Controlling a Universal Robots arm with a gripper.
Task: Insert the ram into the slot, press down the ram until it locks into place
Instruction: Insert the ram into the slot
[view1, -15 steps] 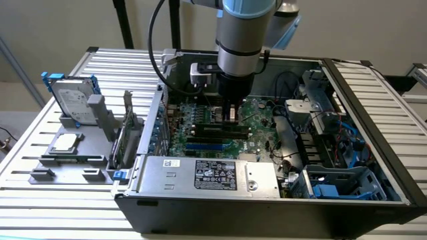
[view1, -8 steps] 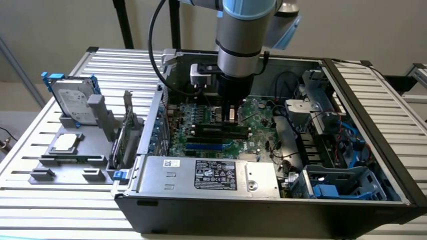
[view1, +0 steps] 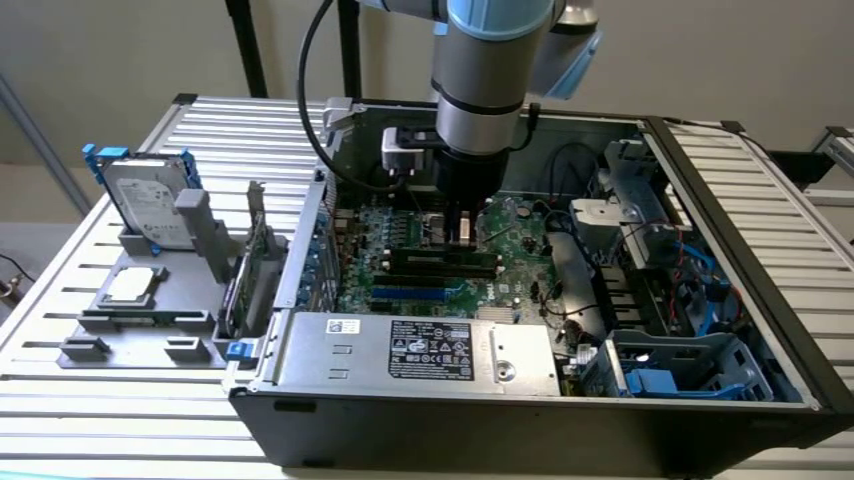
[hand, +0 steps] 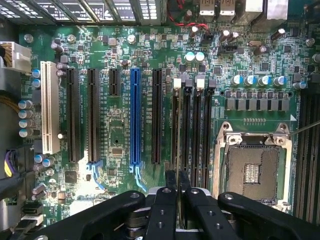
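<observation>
One slim ram (hand: 177, 160), light, stiff but fragile, is hanging edge-on in the pincer (hand: 177, 178), which is clamping its top edge; it is seemingly sitting just over the black slot (hand: 175, 107), contact unclear.

motherboard (view1: 514, 225) inside case (view1: 534, 430), ram (hand: 178, 160) in claw (hand: 176, 176) above slot (hand: 174, 115), hard drive (view1: 140, 205) on exterior view's left

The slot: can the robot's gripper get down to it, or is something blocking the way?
Probably yes. The gripper hangs just over the slot, seemingly pinching the ram, and the wrist view shows nothing between them. The open case leaves the way free from above.
</observation>
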